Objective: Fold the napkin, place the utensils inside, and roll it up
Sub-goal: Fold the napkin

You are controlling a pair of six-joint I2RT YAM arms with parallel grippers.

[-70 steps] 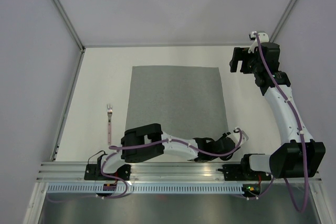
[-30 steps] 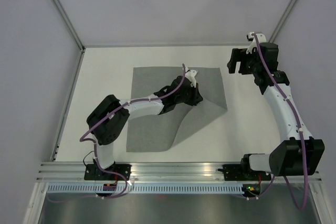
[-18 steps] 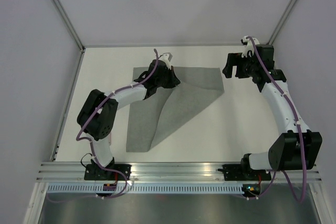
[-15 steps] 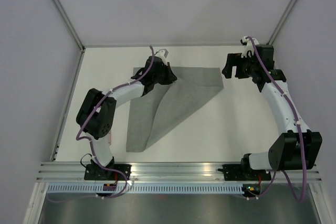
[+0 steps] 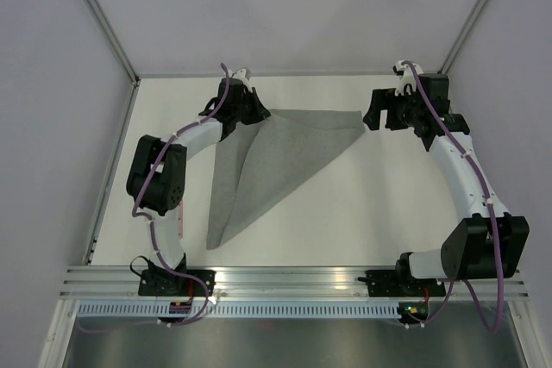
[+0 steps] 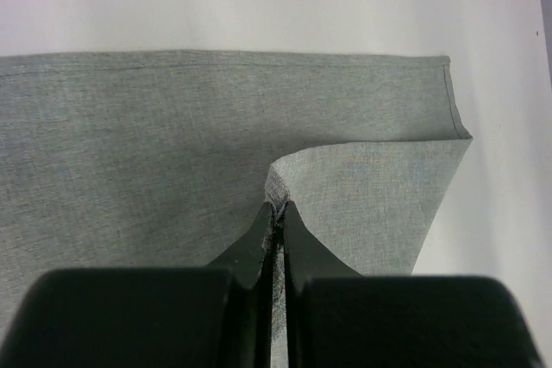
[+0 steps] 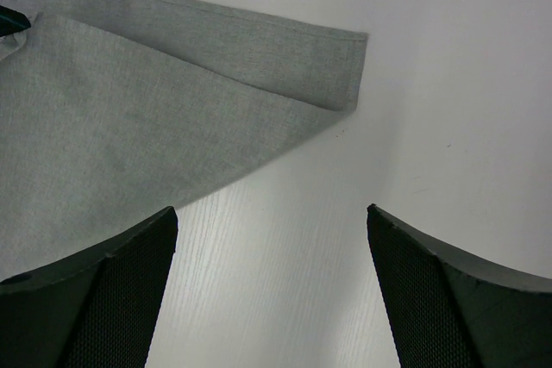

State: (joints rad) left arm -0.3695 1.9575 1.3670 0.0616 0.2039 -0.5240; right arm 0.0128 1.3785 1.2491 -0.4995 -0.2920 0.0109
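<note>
The grey napkin (image 5: 276, 148) lies folded on the diagonal into a long triangle, its point toward the near left. My left gripper (image 5: 244, 108) is shut on one corner of the napkin and holds it above the napkin, short of the far left corner. In the left wrist view the closed fingers (image 6: 278, 208) pinch the raised cloth (image 6: 129, 127). My right gripper (image 5: 377, 115) is open and empty just right of the napkin's far right corner. In the right wrist view it hovers (image 7: 272, 213) over bare table near that corner (image 7: 129, 109). Only part of the fork's pink handle shows left of the napkin; the left arm covers the rest.
The white table (image 5: 388, 204) is boxed in by pale walls at the left, back and right. A metal rail (image 5: 293, 277) with both arm bases runs along the near edge. The left arm (image 5: 155, 178) stretches along the table's left side.
My left gripper carried the napkin's near right corner up and across toward the far left, folding the cloth diagonally. The right gripper shifted slightly left toward the far right corner.
</note>
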